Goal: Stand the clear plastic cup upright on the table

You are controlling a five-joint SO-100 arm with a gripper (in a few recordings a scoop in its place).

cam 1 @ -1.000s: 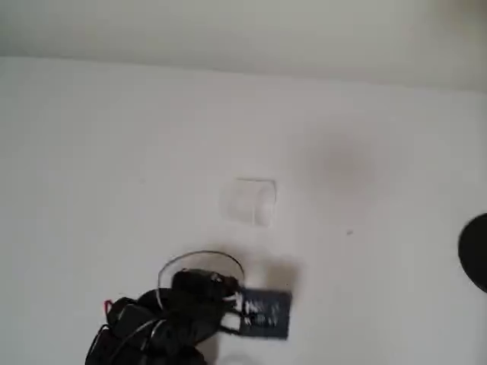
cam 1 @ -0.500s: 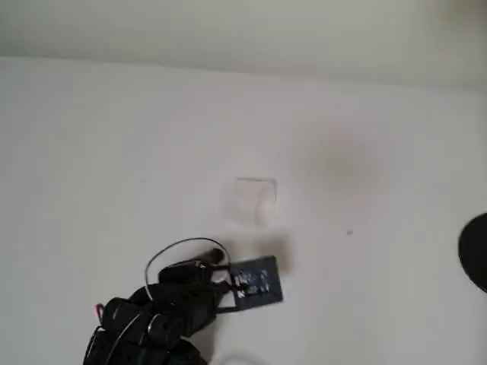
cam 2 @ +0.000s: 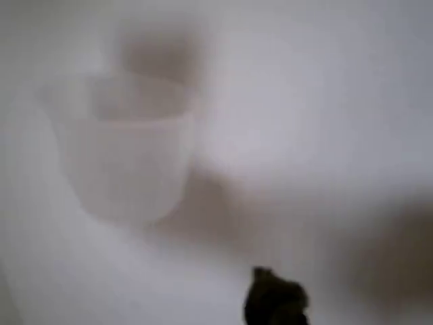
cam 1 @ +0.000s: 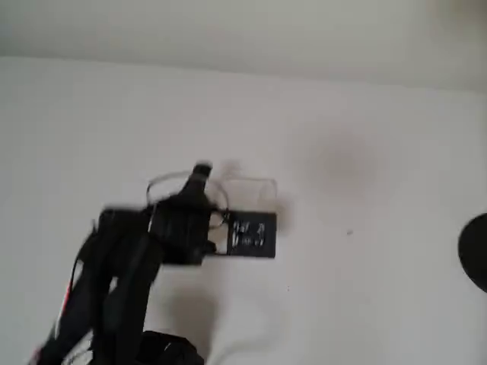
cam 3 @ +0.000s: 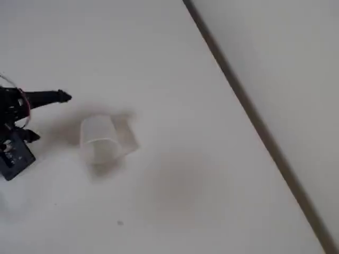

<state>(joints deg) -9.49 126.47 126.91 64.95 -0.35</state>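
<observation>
The clear plastic cup (cam 3: 106, 138) lies on its side on the white table (cam 3: 175, 63), its round rim facing the lower left in the fixed view. From overhead it is a faint outline (cam 1: 255, 192), partly covered by the wrist's dark block. My black gripper (cam 3: 48, 116) is open just left of the cup in the fixed view, with both fingers still short of it. The overhead view shows the gripper (cam 1: 215, 195) at the cup's left side. In the blurred wrist view the cup (cam 2: 125, 152) is up on the left and a dark fingertip (cam 2: 274, 301) at the bottom.
A dark round object (cam 1: 475, 251) sits at the right edge of the overhead view. The table's far edge (cam 3: 238, 95) meets a pale wall. Bare tabletop (cam 1: 365, 152) lies to the right of the cup.
The arm has swung up the overhead picture from the near edge to the cup. The gripper now stands beside the cup, which has not moved.
</observation>
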